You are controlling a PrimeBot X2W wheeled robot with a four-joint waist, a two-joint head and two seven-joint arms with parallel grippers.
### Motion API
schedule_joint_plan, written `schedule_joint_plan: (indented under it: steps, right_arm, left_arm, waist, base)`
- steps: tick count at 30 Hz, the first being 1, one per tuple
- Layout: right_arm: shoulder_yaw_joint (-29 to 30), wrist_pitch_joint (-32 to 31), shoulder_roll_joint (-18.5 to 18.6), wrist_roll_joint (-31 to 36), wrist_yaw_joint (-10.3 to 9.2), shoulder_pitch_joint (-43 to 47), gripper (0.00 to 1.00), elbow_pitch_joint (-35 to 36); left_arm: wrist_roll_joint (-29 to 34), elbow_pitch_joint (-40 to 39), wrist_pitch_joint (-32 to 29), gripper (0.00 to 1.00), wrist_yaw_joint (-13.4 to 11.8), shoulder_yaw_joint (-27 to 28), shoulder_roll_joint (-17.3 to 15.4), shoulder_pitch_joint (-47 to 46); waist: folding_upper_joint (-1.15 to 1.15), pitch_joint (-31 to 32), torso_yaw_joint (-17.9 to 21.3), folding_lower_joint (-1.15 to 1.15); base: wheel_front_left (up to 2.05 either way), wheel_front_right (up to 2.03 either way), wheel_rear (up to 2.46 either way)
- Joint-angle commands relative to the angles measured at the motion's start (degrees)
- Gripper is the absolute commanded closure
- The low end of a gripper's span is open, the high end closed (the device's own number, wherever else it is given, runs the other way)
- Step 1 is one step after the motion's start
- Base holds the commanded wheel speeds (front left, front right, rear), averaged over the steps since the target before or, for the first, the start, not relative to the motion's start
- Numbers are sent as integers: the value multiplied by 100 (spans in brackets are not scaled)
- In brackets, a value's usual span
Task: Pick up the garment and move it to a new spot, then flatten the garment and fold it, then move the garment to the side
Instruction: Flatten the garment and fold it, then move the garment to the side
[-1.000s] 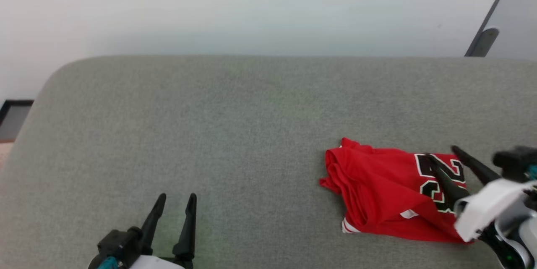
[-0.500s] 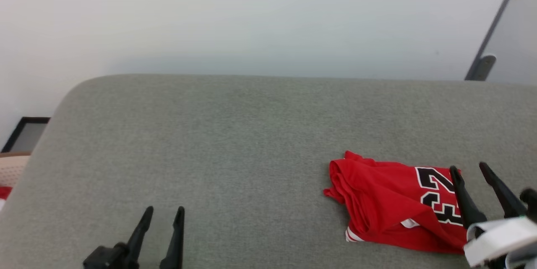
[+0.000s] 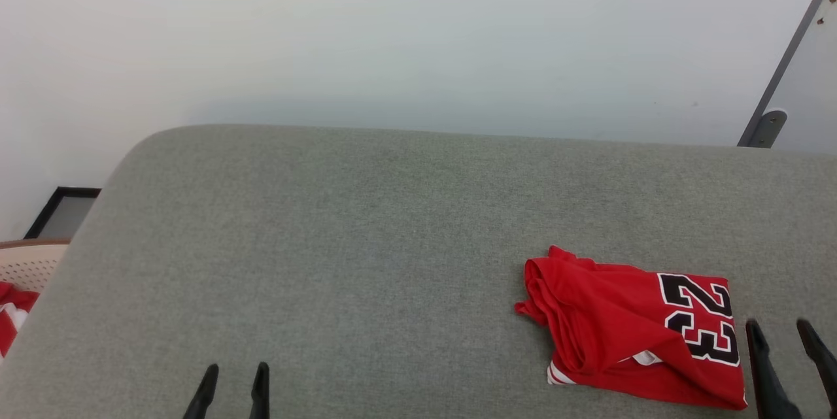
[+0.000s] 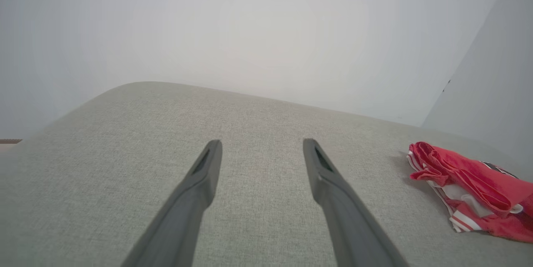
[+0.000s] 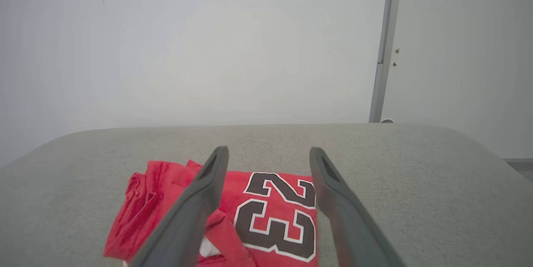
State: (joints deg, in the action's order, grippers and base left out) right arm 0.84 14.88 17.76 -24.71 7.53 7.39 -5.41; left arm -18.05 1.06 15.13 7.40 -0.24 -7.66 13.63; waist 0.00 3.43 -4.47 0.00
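The garment (image 3: 628,334), a red jersey with a black "23", lies folded into a compact bundle on the right part of the grey cushion (image 3: 366,262). It also shows at the right edge of the left wrist view as the garment (image 4: 470,183), and below my fingers in the right wrist view as the garment (image 5: 270,217). My right gripper (image 3: 781,334) stands open just right of the bundle, apart from it and holding nothing. My left gripper (image 3: 234,373) is open at the lower left, far from the garment, and empty; its fingers (image 4: 204,175) hang over bare cushion.
A pale wall rises behind the cushion. A grey door frame (image 3: 778,85) stands at the far right. Off the cushion's left edge sits a beige basket (image 3: 26,262) with red cloth (image 3: 10,321) in it, and a dark-framed panel (image 3: 62,210) behind.
The head camera has tilted up, shifting the whole picture down. My right gripper has drawn back off the garment's "23" to its right side. The garment stays put.
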Motion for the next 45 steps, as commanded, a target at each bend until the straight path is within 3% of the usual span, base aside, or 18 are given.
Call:
schedule_joint_plan:
  steps: [1, 15, 22, 26, 32, 36, 41, 45]
  right_arm:
    - [81, -13, -36, 28, -10, 121, 0, 80]
    - [204, -308, -281, 131, -10, 308, 0, 464]
    - [88, -582, -133, 48, -10, 107, 0, 423]
    - [-182, -1482, 263, -142, -10, -236, 0, 310]
    - [-761, -3372, 1328, -566, -10, -1248, 0, 81]
    - [-1006, -4648, 1826, -1112, -10, -1964, 0, -150]
    - [-1235, -5794, 2082, -1679, -10, -2640, 0, -467]
    - [-1490, -6072, 2136, -1865, -10, -2972, 0, -684]
  left_arm:
    - [77, -61, -4, 0, 8, 22, 9, 76]
    - [169, -176, -3, 0, 8, 71, 88, 57]
    - [139, -157, -3, 0, 8, 68, 166, -46]
    - [103, -88, -3, 0, 8, -15, 194, -356]
    - [75, 65, -4, 0, 8, -216, 244, -910]
    - [109, 158, -3, 0, 8, -343, 237, -1255]
    - [122, 239, -4, 0, 9, -462, 235, -1638]
    - [125, 298, -3, 0, 9, -613, 237, -1938]
  waist:
    - [0, -7, 6, 0]
    - [0, -75, 15, 0]
    - [0, -162, 60, 0]
    - [0, -303, 105, 0]
    - [0, -722, 241, 0]
    - [0, -1096, 270, 0]
    - [0, -1532, 214, 0]
    - [0, -1841, 111, 0]
  base:
    - [0, 0, 0]
    - [0, 0, 0]
    - [0, 0, 0]
    - [0, 0, 0]
    - [0, 0, 0]
    - [0, 0, 0]
    - [0, 0, 0]
    - [0, 0, 0]
